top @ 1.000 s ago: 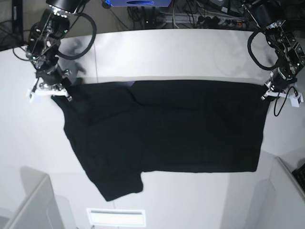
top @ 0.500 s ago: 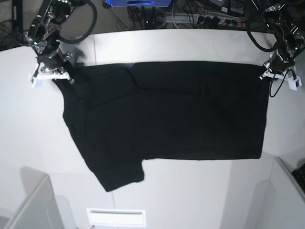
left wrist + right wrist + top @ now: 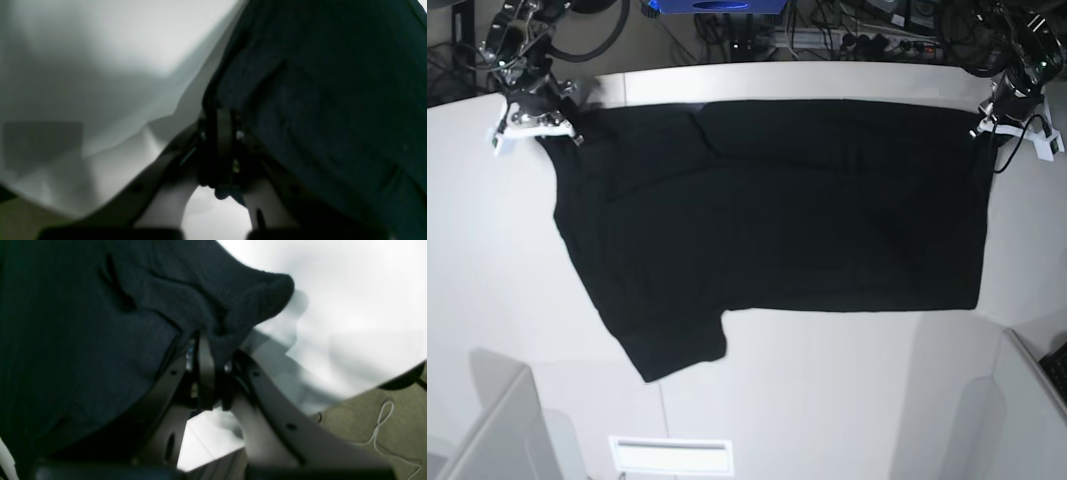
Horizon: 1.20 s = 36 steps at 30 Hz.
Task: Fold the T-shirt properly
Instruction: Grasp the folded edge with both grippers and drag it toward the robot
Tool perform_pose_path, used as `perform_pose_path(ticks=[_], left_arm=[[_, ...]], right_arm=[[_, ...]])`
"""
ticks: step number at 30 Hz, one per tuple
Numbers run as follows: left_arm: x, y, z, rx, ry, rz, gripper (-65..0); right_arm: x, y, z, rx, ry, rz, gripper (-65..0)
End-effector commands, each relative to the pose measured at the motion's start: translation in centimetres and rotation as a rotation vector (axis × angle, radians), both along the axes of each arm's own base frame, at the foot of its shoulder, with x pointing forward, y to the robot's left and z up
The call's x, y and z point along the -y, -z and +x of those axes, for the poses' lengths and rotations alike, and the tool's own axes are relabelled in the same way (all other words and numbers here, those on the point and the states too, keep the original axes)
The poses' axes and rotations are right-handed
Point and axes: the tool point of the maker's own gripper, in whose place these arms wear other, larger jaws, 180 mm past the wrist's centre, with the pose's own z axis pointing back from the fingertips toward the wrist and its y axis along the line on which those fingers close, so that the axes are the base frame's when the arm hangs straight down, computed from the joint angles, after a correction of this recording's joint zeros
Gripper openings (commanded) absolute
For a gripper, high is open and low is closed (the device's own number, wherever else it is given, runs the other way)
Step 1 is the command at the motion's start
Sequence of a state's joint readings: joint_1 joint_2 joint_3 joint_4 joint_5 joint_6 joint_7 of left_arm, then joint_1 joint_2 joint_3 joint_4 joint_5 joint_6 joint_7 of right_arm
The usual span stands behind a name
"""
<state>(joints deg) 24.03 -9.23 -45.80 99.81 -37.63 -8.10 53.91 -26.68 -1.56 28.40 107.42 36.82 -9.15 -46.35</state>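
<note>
The black T-shirt point(image 3: 787, 210) hangs spread out, plain side showing, held up by its top corners, with a sleeve drooping at the lower left. My left gripper point(image 3: 983, 126) is shut on the shirt's top right corner; in the left wrist view point(image 3: 220, 133) the jaws pinch the dark cloth point(image 3: 327, 100). My right gripper point(image 3: 555, 128) is shut on the top left corner; in the right wrist view point(image 3: 208, 373) bunched fabric point(image 3: 100, 323) is clamped in the jaws. The print is hidden.
The white table point(image 3: 827, 400) lies under the shirt. A light grey bin wall point(image 3: 497, 430) stands at the lower left, another panel point(image 3: 1027, 400) at the lower right. Cables and a blue box point(image 3: 717, 6) lie beyond the far edge.
Both grippers have moved up and toward the far edge, carrying the shirt's top edge with them. The shirt now hangs longer and flatter.
</note>
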Motion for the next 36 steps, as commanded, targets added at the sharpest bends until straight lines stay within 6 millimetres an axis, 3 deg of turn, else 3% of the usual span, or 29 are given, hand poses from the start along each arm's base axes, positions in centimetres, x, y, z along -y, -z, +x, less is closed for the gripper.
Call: perform_pose_path(ticks=[1, 9, 17, 29, 31, 36], left_arm=[[-0.8, -1.1, 0.2, 0.020, 0.002, 0.035, -65.0], [-0.8, -0.1, -2.5, -0.042, -0.004, 0.031, -65.0], [-0.8, 0.2, -3.1, -0.060, -0.005, 0.028, -65.0], [-0.7, 0.3, -3.1, -0.060, -0.006, 0.023, -65.0], [-0.8, 0.3, -3.2, -0.060, -0.008, 0.024, -53.8], [-0.8, 0.2, -3.6, -0.066, -0.006, 0.031, -26.5]], right_arm=[[0.6, -0.6, -0.1, 0.015, 0.000, -0.024, -65.0], [0.5, 0.1, -1.9, -0.030, -0.003, -0.023, -65.0], [0.4, 0.4, -3.2, -0.057, -0.007, -0.025, -65.0], [0.5, 0.5, -3.6, -0.066, -0.003, -0.026, -65.0], [0.5, 0.5, -3.6, -0.066, -0.003, -0.026, -65.0], [0.7, -0.4, -3.6, -0.048, -0.009, -0.046, -34.1]])
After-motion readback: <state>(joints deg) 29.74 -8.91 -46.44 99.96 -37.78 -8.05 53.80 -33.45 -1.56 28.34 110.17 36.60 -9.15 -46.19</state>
